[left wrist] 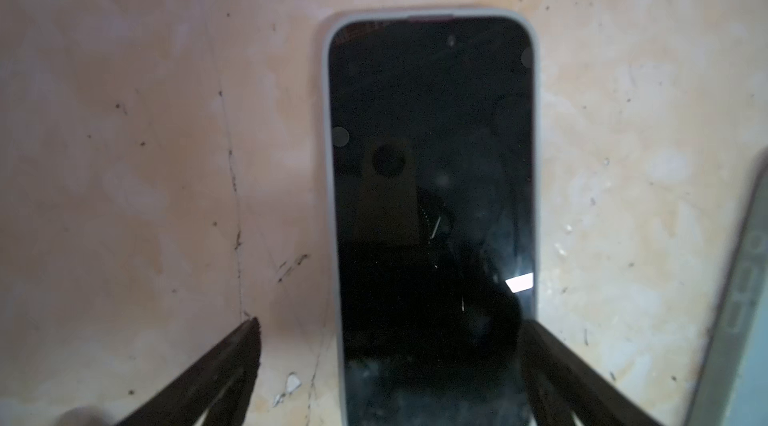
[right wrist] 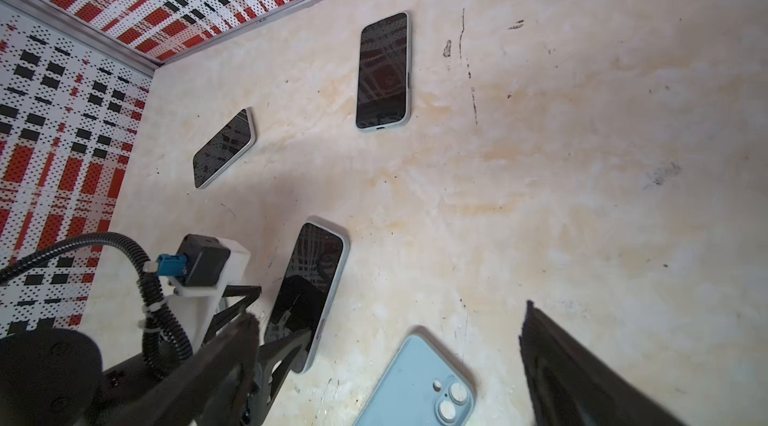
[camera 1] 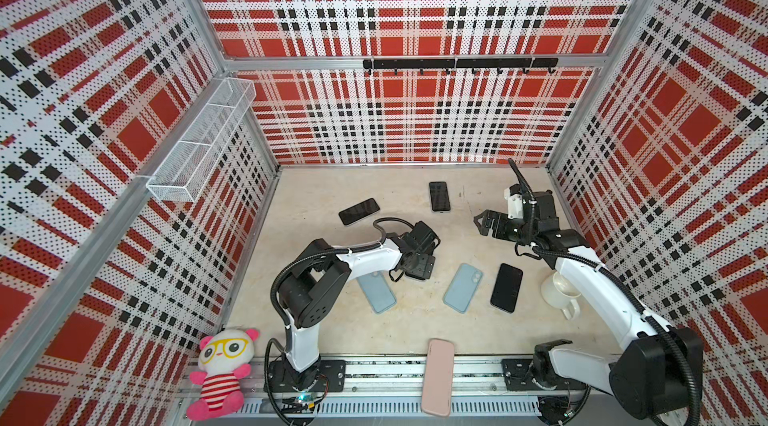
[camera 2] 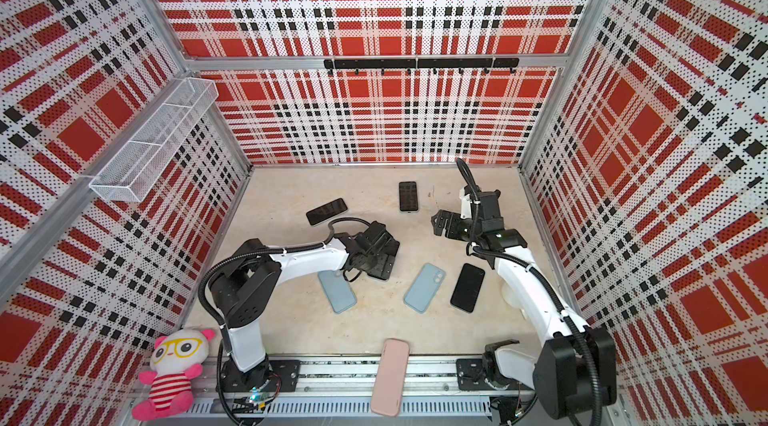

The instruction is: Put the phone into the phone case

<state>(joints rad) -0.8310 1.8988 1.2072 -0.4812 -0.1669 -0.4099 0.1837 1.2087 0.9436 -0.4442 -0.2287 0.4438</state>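
Flanking the cased phone [left wrist: 430,154], the left tool [left wrist: 390,324] stands apart; the right tool [right wrist: 390,314] likewise.

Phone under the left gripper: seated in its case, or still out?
In. The phone lies screen up, the pale case rim wrapping its top and both long sides; the left gripper is open above it.
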